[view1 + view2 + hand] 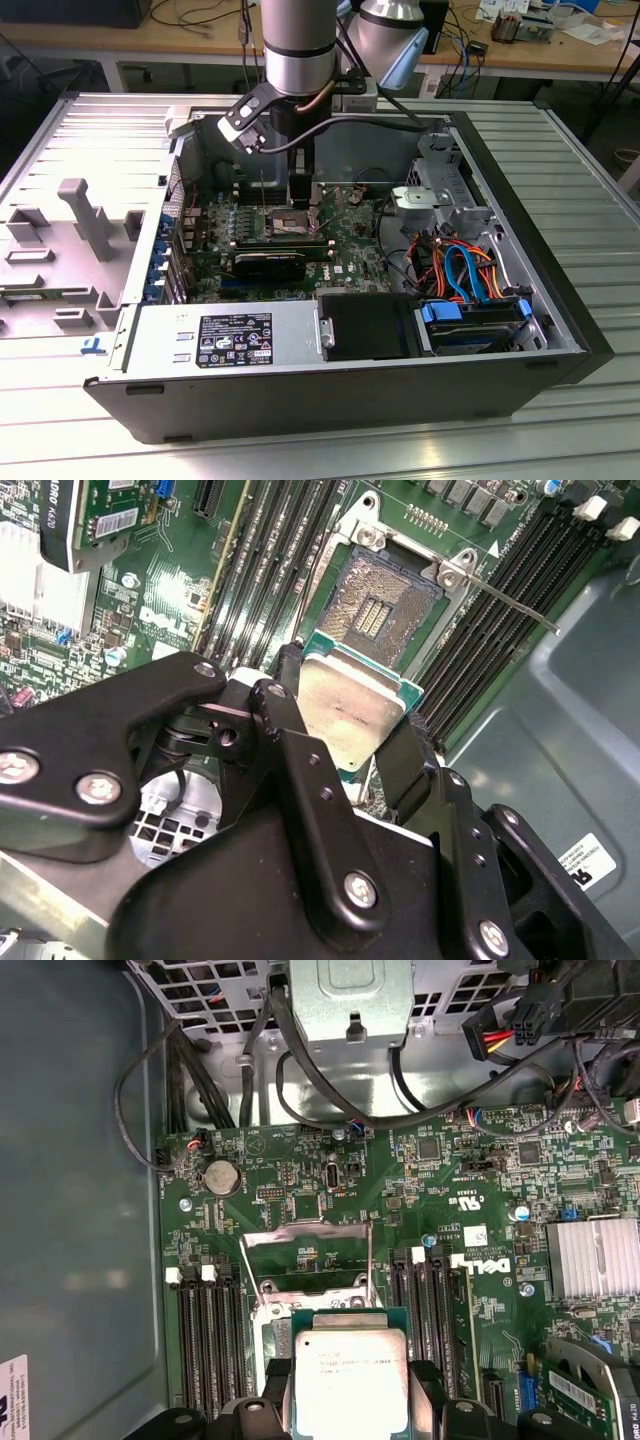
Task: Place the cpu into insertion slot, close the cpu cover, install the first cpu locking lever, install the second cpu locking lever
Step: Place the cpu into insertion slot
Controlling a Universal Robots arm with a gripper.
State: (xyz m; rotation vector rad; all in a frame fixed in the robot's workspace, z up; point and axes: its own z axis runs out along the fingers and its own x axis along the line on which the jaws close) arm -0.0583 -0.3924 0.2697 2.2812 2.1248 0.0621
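End effector (352,720) with cpu (345,695) above open insertion slot (385,610)

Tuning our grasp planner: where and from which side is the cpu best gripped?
Grip the cpu by two opposite edges, from above its metal top: it is a thin flat square, and the gripper holds it so, underside free toward the slot.
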